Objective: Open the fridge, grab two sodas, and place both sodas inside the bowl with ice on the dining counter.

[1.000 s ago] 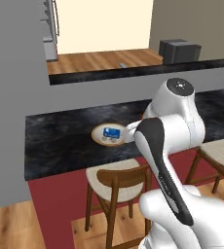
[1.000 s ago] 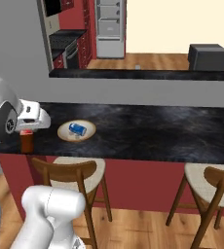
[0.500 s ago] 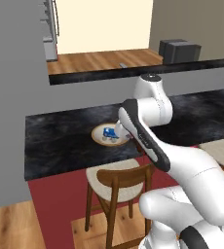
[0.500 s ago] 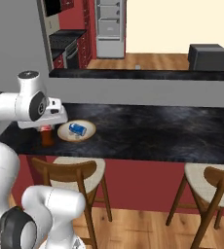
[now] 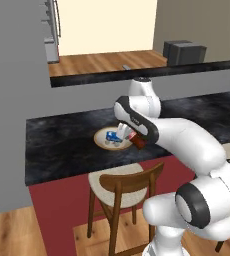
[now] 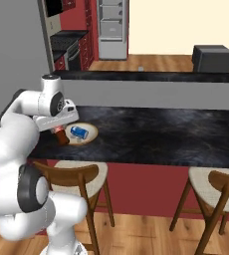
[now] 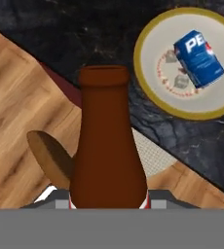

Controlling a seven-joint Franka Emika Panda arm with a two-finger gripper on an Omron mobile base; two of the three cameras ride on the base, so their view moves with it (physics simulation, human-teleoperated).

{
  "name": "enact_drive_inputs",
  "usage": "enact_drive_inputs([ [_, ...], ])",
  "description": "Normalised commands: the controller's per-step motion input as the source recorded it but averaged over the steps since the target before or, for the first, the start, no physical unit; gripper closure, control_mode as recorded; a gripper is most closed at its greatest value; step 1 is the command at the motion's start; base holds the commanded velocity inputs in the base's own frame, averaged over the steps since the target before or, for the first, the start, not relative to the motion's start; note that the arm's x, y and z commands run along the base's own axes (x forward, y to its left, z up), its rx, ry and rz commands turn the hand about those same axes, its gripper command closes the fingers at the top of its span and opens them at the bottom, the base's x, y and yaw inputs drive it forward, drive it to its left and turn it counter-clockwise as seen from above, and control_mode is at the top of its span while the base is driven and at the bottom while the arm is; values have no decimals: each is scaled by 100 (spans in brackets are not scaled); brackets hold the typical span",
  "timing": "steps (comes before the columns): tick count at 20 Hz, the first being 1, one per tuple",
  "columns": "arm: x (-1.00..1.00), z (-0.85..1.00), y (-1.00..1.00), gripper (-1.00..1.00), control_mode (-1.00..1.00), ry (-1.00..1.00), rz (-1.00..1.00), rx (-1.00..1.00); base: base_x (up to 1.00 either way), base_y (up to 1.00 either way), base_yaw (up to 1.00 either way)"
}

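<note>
From the left side, the gripper hangs over the near edge of the dining counter, just beside the bowl with ice. It is squeezed tight on a brown soda with a red label.

From the right side, the soda sits at the bowl's left edge, not inside yet. A blue can lies in the bowl (not a brown bottle like this one). The fridge stands far back, and I can tell that its door is open.

From the hand, the bottle's neck points up toward the counter, and the bowl is off to the upper right. I think glass is hard, smooth and slippery, and it could break. Holding the fat lower part looks safest, so set it down softly.
</note>
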Motion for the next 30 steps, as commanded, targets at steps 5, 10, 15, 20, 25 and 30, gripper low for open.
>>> enact_drive_inputs([
  [5, 65, -34, 5, 100, -100, 6, 28, -1, 0, 0, 0],
  [10, 49, -44, 19, 100, -100, 3, 21, -2, 0, 0, 0],
  [15, 49, -42, 24, 100, -100, 3, 16, -3, 0, 0, 0],
  [20, 50, -35, 6, 100, -100, 2, 14, -3, 0, 0, 0],
  [25, 47, -30, 0, 100, -100, 0, 11, -2, 0, 0, 0],
  [30, 41, -28, 0, 100, -100, 1, 11, -1, 0, 0, 0],
])
